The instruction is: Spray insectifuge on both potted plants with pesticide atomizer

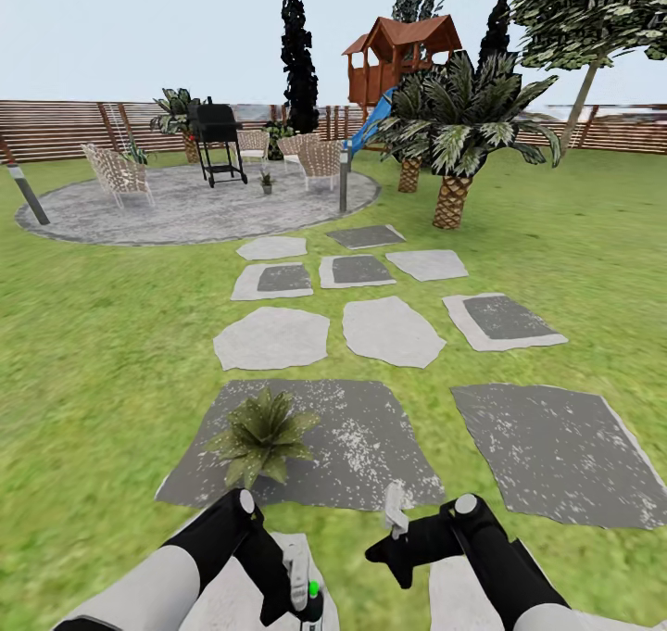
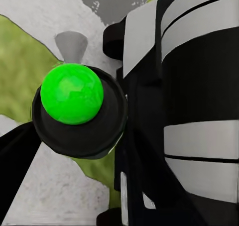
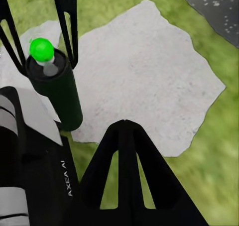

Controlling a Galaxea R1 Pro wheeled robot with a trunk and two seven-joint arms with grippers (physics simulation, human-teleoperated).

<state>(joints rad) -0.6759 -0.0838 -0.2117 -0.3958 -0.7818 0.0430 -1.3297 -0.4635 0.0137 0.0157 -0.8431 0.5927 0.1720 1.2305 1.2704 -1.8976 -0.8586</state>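
Note:
I hold the pesticide atomizer (image 1: 313,601), a dark slim bottle with a grey head and a bright green ball on top, upright in my left gripper (image 1: 304,603), which is shut on it. The left wrist view looks down on the atomizer's (image 2: 74,99) top. In the right wrist view the left fingers (image 3: 67,22) clamp the atomizer (image 3: 56,94) above a pale slab. A spiky dark-green potted plant (image 1: 262,438) sits on a dark slab just ahead and left of my left gripper. Another small potted plant (image 1: 267,183) stands far off on the garden's round patio (image 1: 185,214). My right gripper (image 1: 396,512) is shut and holds nothing.
Grey stepping slabs (image 1: 389,330) lead across the lawn to the patio, which holds a black grill (image 1: 216,140) and wicker chairs (image 1: 116,172). Two palms (image 1: 454,140) rise at the right. A short post (image 1: 344,182) stands at the patio edge. A brown slatted fence (image 1: 56,131) closes the back.

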